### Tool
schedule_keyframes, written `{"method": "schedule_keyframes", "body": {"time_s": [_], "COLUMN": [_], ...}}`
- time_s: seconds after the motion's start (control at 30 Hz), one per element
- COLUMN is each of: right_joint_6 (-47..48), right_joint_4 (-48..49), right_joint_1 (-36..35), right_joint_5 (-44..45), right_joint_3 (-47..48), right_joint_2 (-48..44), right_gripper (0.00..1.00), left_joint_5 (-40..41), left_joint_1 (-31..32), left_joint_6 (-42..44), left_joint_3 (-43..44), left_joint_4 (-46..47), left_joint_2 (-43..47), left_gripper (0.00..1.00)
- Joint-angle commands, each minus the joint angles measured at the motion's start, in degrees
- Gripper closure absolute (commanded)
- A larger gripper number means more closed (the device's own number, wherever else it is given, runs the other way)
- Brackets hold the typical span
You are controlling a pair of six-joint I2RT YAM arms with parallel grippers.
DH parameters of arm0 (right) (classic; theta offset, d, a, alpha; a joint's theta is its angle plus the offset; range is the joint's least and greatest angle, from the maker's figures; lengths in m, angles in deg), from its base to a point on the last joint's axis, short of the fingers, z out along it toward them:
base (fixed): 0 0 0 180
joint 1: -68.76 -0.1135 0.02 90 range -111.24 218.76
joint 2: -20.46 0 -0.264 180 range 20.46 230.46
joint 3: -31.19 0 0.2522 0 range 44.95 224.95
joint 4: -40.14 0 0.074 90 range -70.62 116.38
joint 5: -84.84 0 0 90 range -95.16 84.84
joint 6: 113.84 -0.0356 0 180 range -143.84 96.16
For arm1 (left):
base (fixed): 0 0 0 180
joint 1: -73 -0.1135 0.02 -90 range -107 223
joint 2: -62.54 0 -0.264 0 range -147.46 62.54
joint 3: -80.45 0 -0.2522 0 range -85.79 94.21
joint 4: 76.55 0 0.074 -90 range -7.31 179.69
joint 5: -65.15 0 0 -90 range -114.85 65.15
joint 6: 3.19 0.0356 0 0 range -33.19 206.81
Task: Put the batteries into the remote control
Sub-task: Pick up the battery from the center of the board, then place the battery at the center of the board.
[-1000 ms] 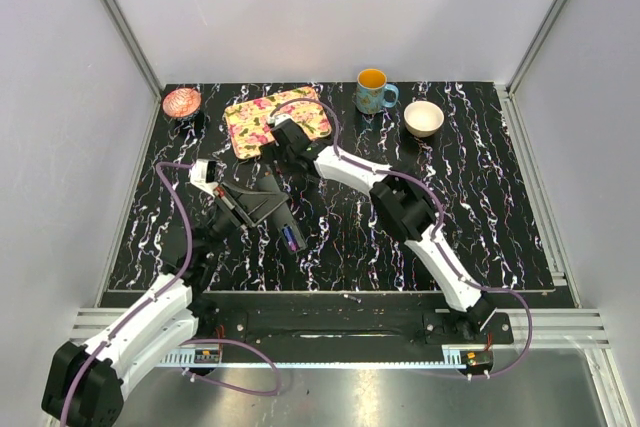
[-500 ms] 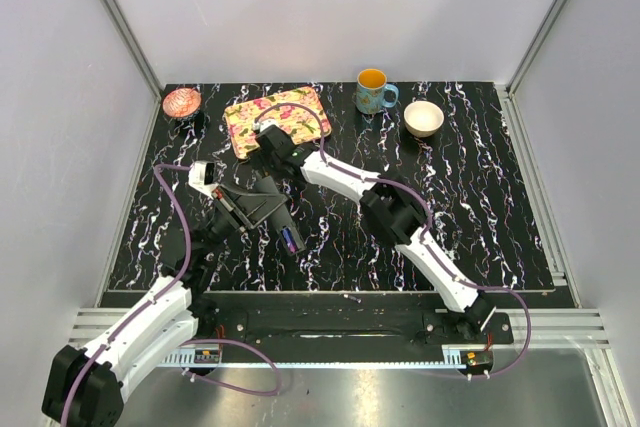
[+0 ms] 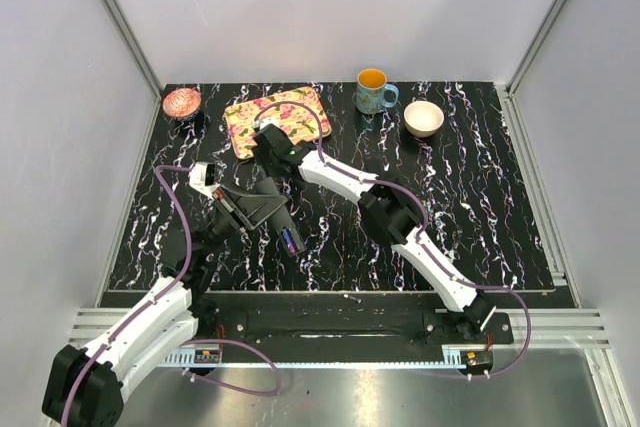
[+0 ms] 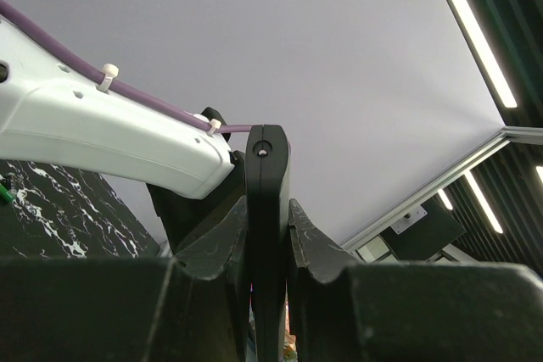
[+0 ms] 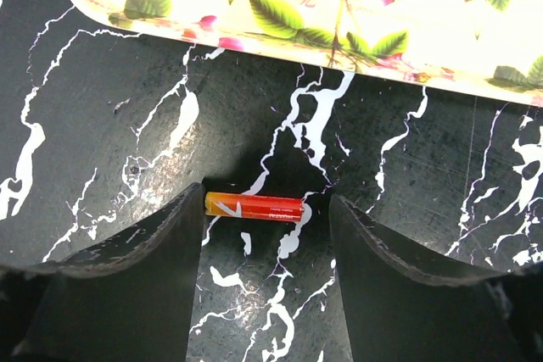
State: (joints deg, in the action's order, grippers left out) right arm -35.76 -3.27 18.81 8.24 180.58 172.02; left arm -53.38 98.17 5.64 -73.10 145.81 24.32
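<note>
A red and orange battery [image 5: 254, 206] lies flat on the black marbled table, just in front of the floral tray [image 5: 356, 6]. My right gripper [image 5: 267, 201] is open and straddles it; the left finger [image 5: 161, 252] is at the battery's orange end and the right finger [image 5: 382, 252] stands clear. In the top view the right gripper [image 3: 268, 147] hides the battery beside the tray [image 3: 300, 112]. My left gripper [image 4: 267, 205] is shut on the black remote control [image 4: 267, 167], seen edge-on. In the top view the left gripper [image 3: 272, 212] holds the remote [image 3: 289, 238] above the table.
A teal mug [image 3: 373, 93] and a white bowl [image 3: 423, 118] stand at the back right. A copper-pink dish [image 3: 182, 102] sits in the back left corner. Grey walls and metal rails enclose the table.
My right gripper has moved left along the tray's near edge and now sits over the battery. The left arm with the remote has stayed put.
</note>
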Motion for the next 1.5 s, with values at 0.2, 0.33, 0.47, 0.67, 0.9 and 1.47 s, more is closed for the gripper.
{"method": "schedule_keyframes", "body": {"time_s": [0.2,0.33,0.47,0.67,0.9,1.47], "right_joint_6": [-0.21,-1.0,-2.83,-12.83,-28.31,-72.01], "right_joint_4": [-1.38,-1.2,-1.02,-0.24,1.79,-12.36], "right_joint_1": [-1.11,-1.02,-0.94,2.31,8.73,10.58], "right_joint_5": [1.97,2.41,3.73,4.79,7.85,6.54], "right_joint_3": [0.34,-0.72,-2.56,-15.2,-44.87,-71.74], "right_joint_2": [0.22,-0.39,-2.32,-13.89,-35.7,-49.18], "right_gripper": [0.51,0.66,0.88,1.0,1.0,1.0], "left_joint_5": [-0.82,-0.91,-0.82,-0.74,-0.91,2.87], "left_joint_1": [-0.29,-0.21,-0.3,-0.3,-0.21,-0.21], "left_joint_6": [-0.75,-0.75,-0.84,-0.05,1.18,-0.57], "left_joint_3": [-0.12,-0.21,-0.12,0.93,1.55,-3.19], "left_joint_4": [3.47,3.38,3.38,2.51,3.82,14.81], "left_joint_2": [0.6,0.6,0.86,1.21,-0.54,-9.06], "left_gripper": [1.0,1.0,1.0,1.0,1.0,1.0]}}
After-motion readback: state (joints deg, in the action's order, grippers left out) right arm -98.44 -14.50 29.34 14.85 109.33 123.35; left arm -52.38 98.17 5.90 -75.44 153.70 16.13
